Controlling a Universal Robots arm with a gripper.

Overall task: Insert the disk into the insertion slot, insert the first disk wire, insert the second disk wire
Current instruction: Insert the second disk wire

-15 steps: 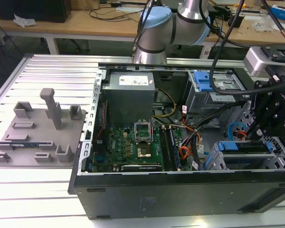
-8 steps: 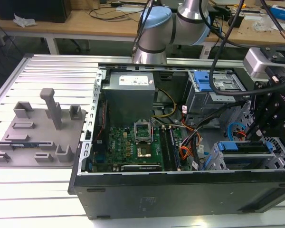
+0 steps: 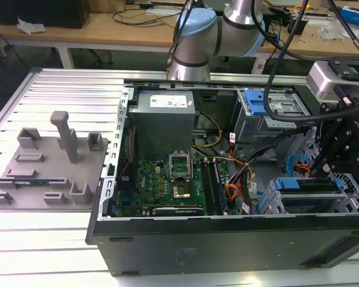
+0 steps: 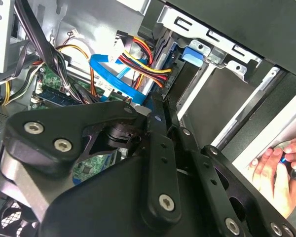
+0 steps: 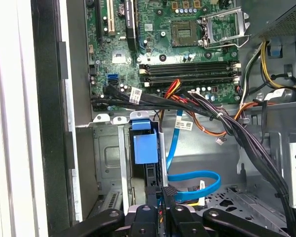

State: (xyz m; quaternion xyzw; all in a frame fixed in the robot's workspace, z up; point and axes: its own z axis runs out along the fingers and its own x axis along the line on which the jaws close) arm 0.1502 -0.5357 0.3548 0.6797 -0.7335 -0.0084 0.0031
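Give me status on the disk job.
Done: disk sits in the cage. Orange-black wire reaches the disk's edge; seating unclear. In hand: jaws of the gripper shut on the blue cable plug. Left: that plug not yet in.

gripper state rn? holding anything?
Gripper: shut on a small dark plug, apparently the second disk wire, the light blue cable, beside the disk seated in the insertion slot.
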